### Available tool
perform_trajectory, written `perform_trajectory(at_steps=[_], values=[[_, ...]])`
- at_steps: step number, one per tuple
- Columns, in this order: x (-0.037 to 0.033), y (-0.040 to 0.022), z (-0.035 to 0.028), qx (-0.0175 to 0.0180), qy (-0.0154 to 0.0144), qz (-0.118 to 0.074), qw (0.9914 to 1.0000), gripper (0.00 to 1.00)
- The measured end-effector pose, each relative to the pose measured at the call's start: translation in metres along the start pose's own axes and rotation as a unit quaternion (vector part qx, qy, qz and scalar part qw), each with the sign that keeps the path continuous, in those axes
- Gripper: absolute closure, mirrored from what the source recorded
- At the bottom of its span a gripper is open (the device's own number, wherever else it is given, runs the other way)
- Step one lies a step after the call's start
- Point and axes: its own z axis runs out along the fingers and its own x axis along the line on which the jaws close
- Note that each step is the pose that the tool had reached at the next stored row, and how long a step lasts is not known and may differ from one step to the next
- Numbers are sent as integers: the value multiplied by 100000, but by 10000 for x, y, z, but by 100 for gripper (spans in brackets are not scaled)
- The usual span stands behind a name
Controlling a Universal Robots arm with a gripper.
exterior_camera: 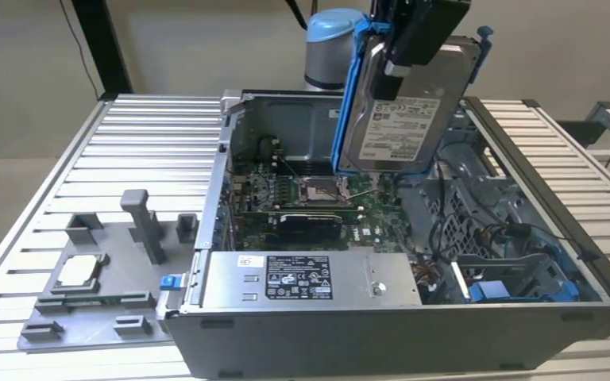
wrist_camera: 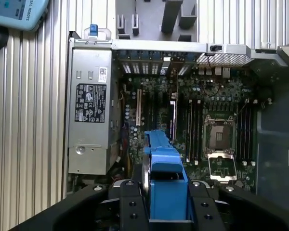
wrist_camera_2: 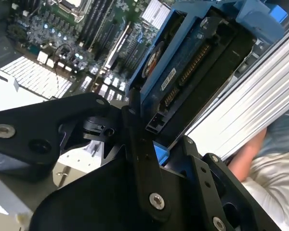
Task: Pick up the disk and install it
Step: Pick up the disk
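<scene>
Blue plastic frames the silver-grey disk, which hangs upright in the air above the far part of an open computer case, touching nothing below it. Its white label faces the exterior view. The black hand comes down from above and is clamped on the disk's upper edge. In the first wrist view the hand has a finger pressed on either side of the blue frame, and the disk is seen edge-on.

Below the disk lies the green circuit board with its empty square socket. At the near side of the case sits a large silver box with a black label.

The case stands on a ribbed metal bench. On the exterior view's left, just beside the case, a grey tray holds a small square chip.

In the second wrist view a person's arm rests beyond the bench edge.
</scene>
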Motion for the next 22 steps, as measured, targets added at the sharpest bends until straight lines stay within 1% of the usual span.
perform_trajectory(at_steps=[7,8,10,13,15,17,20,22], values=[[191,-22,10,6,5,11,100000,100],[213,-23,17,86,-5,26,100000,100],[248,-24,34,452,-10,119,99999,100],[290,-28,60,1179,-28,285,99993,100],[293,-31,76,1759,-9,836,99981,100],[296,-32,96,2189,-48,1524,99964,100],[308,-37,142,2526,-146,2642,99933,100],[322,-39,164,2585,-180,3104,99918,100]])
